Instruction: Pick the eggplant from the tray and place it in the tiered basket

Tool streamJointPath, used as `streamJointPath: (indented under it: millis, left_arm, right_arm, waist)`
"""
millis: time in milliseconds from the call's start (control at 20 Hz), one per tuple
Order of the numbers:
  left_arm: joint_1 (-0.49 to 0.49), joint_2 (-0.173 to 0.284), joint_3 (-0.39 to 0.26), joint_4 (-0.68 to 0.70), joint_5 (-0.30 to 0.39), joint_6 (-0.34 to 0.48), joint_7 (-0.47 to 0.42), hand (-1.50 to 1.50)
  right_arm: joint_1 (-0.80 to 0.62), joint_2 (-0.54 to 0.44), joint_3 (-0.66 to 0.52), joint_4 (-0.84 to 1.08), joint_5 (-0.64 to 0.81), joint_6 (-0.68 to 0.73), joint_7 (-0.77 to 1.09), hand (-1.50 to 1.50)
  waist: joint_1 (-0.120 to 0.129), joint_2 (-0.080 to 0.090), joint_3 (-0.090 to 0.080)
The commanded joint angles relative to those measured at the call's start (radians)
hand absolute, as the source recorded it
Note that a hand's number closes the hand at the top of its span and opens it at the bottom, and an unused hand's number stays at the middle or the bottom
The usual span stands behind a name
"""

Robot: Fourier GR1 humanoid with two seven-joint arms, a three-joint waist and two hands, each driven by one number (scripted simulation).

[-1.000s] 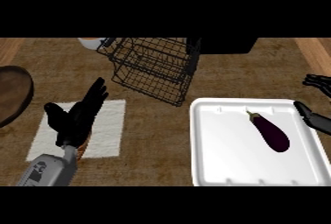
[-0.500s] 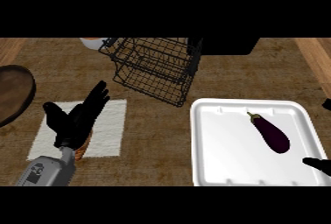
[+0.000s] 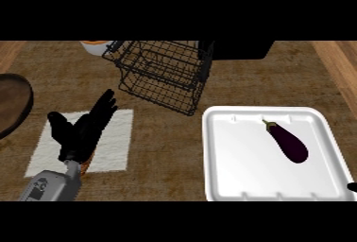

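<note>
On bench (image 3: 174, 160), nothing done yet. Tiered basket (image 3: 164, 75) far centre, holds no eggplant. Tray (image 3: 241, 165) near right, eggplant (image 3: 287, 143) lying in its far right part, untouched. Left hand (image 3: 83, 130) resting near left over white cloth (image 3: 115, 142), fingers straight, holding nothing. Right hand: only dark tip at right edge, fingers' state cannot tell. Grasp, carry, placing all remain.

Bare counter (image 3: 167, 156) between tray's (image 3: 230, 184) left edge and white cloth (image 3: 115, 137); wire basket (image 3: 164, 75) behind it.
</note>
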Motion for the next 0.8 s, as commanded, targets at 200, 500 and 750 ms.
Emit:
streamJointPath:
  millis: [200, 500, 750]
  left_arm:
    - [-0.010, -0.032, -0.013, -0.002, -0.027, 0.006, 0.005, 0.00]
    - [-0.016, -0.040, -0.001, 0.007, -0.045, -0.022, 0.013, 0.00]
    - [-0.024, -0.059, 0.034, 0.062, -0.047, -0.061, -0.041, 0.00]
  right_arm:
    - [0.117, 0.058, 0.176, -0.467, 0.223, 0.009, 0.547, -1.50]
    - [0.017, 0.155, 0.326, -0.442, 0.466, 0.050, 0.777, -1.50]
    - [-0.047, 0.231, 0.408, -0.338, 0.618, 0.080, 0.857, -1.50]
  waist:
    - [0.017, 0.005, 0.002]
    - [0.035, 0.009, 0.005]
    - [0.034, 0.010, 0.005]
